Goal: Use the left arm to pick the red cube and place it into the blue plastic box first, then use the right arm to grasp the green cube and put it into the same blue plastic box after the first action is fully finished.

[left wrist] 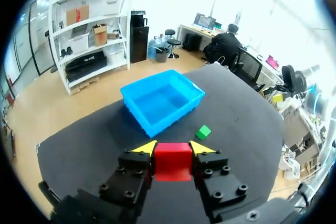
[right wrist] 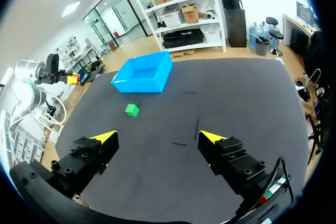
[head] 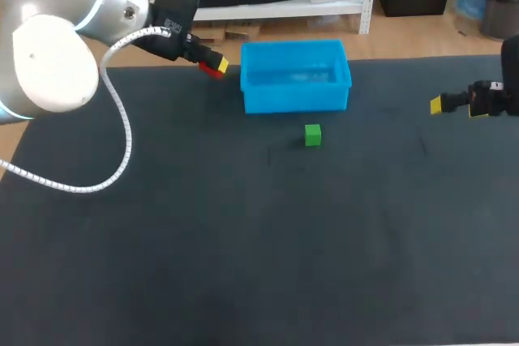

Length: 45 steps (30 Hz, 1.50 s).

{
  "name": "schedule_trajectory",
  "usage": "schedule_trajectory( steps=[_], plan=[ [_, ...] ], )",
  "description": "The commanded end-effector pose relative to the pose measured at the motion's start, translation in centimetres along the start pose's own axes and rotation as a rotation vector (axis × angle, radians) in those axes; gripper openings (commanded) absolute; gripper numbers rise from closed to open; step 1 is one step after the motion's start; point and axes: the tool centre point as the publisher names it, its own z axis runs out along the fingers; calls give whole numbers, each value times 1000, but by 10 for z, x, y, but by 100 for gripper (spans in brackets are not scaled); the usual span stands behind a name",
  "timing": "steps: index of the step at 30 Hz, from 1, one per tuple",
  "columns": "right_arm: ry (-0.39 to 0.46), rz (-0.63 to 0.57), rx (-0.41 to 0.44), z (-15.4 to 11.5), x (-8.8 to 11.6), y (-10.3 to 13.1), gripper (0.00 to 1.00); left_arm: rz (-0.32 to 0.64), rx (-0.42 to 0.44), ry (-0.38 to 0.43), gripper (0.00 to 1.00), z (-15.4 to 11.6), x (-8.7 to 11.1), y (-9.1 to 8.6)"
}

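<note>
Red cube (left wrist: 172, 163) gripped in the left end effector (left wrist: 173, 148), aloft near the worktop's (head: 243, 241) far edge beside the blue plastic box (head: 294, 96); green cube (head: 312, 135) just before it; right end effector (right wrist: 158, 138) spread wide.

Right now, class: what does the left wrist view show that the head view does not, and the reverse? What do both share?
Only the left wrist view: both fingers of the left tool pressing the red cube from two sides. Only the head view: the left forearm. Both: the right tool, the blue plastic box, the green cube lying outside it, and the red cube.
</note>
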Motion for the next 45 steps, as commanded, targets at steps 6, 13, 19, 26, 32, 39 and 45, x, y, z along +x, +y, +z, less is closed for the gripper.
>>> schedule_trajectory(
  steps=[6,13,19,26,32,39,45],
  plan=[
    [1,-1,-1,0,0,0,100,27,48,-12,0,34,-18,5],
    [1,-1,-1,0,0,0,100,44,71,-21,0,72,-48,10],
    [1,-1,-1,0,0,0,100,55,72,-19,0,103,-68,20],
    [1,-1,-1,0,0,0,100,50,61,5,0,130,-79,28],
    [1,-1,-1,0,0,0,100,24,54,34,0,144,-77,33],
    [1,-1,-1,0,0,0,100,19,63,44,0,152,-76,35],
    [1,-1,-1,0,0,0,100,6,70,60,0,166,-74,40]
  ],
)
